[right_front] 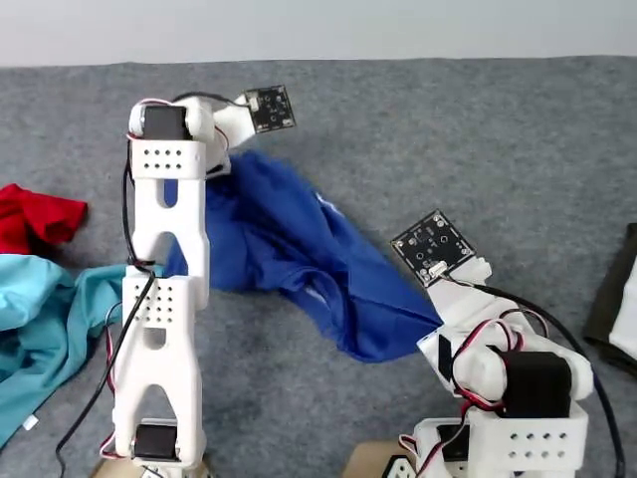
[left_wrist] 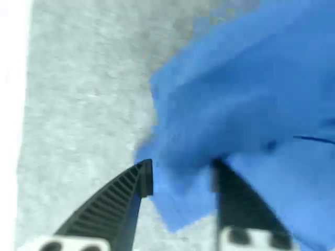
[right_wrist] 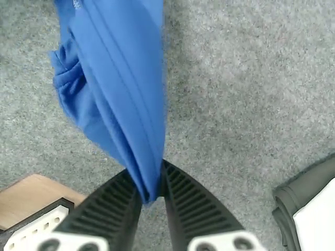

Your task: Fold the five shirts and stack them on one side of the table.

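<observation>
Blue cloth dominates the scene: a blue shirt point(right_front: 299, 239) is stretched at a slant over the middle of the grey-covered desk point(right_front: 448, 129), gripped only at the near end. The left end effector point(left_wrist: 180, 180) is opening at the shirt's far end, its two fingers set apart with loose cloth beside them that they do not hold and a flap hanging past them. The right end effector point(right_wrist: 152, 191) is nearly closed, pinching a narrow gathered edge at the near end, and the cloth falls away from it in long folds. Between the two end effectors the shirt sags, with its crumpled middle near or on the desk. At the desk's left edge lies a red shirt point(right_front: 35, 219), crumpled, and just in front of it a teal shirt point(right_front: 40, 319) is spread loosely, reaching towards the base of the left arm. At the right edge, well apart from the blue one, a dark shirt point(right_front: 615, 294) lies with a white cloth point(right_front: 627, 339) against it.
</observation>
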Controlling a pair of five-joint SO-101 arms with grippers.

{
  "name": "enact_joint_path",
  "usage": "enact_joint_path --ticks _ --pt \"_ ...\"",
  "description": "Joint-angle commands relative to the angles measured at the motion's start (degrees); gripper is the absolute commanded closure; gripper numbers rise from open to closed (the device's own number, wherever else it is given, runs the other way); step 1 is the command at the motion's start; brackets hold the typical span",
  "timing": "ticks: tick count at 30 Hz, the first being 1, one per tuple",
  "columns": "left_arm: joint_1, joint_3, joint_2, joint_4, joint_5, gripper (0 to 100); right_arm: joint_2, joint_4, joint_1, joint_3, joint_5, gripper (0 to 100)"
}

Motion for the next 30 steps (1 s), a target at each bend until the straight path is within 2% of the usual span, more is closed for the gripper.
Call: enact_joint_path --ticks 1,8,18,22,30 --pt "1.6 1.4 -0.7 1.4 0.3 77 -0.4 2.4 0.7 -3.7 -0.4 98.8" --pt "4.6 2.9 1.2 0.8 -1.1 77 -0.4 2.4 0.7 -3.7 -0.4 98.8" --pt "5.8 2.5 3.6 -7.2 -1.1 77 -0.4 2.4 1.4 -3.6 -0.4 98.8" --pt "5.3 -1.0 2.5 -6.4 -1.1 77 -0.3 2.4 4.0 -3.6 -0.4 98.8" --pt "6.1 -7.8 2.2 0.1 -2.9 78 2.6 2.3 3.9 -4.0 -0.4 98.8"
